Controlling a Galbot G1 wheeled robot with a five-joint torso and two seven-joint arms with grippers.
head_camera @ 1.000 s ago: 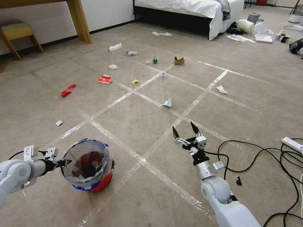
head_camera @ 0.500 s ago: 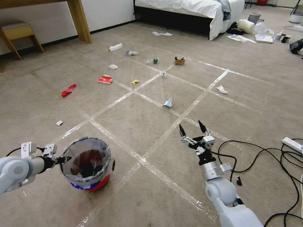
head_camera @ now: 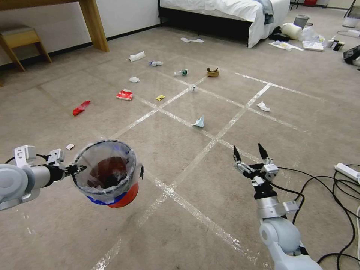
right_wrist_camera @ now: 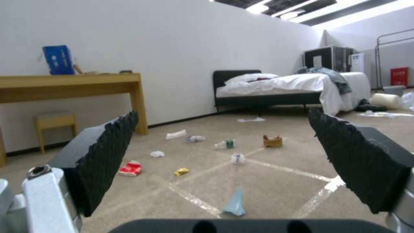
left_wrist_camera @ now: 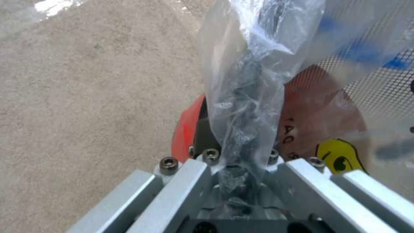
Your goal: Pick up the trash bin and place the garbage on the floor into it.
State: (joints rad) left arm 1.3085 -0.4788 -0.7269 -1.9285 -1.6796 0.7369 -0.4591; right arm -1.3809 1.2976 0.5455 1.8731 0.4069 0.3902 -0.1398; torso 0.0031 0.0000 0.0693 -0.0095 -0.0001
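Left gripper (head_camera: 79, 168) is clamped on the near rim of the trash bin (head_camera: 112, 180), pinching rim and clear liner bag (left_wrist_camera: 245, 97) together; the bin looks lifted off the floor (head_camera: 168, 150) and hangs tilted, mouth toward the robot. Risk 1: a single-point rim hold, so the bin can swing or rotate in the grip, and if the fingers mostly have plastic, the liner could slip and the bin drop or dump the wrappers inside. Right gripper (head_camera: 250, 153) sits well above the carpet with its jaws spread wide and nothing in them. Risk 2: black cables (head_camera: 318, 183) and a power strip (head_camera: 347, 171) lie just beside that arm, an easy snag if it sweeps outward. Nearest litter is the pale blue scrap (head_camera: 199, 122), standing up in a peak on a tape line, likely easy to pinch. Farther off: white tissue (head_camera: 263, 106), yellow wrapper (head_camera: 160, 97), red wrapper (head_camera: 81, 107), bottle (head_camera: 181, 72), brown paper bag (head_camera: 213, 71). The bottle could roll when nudged.
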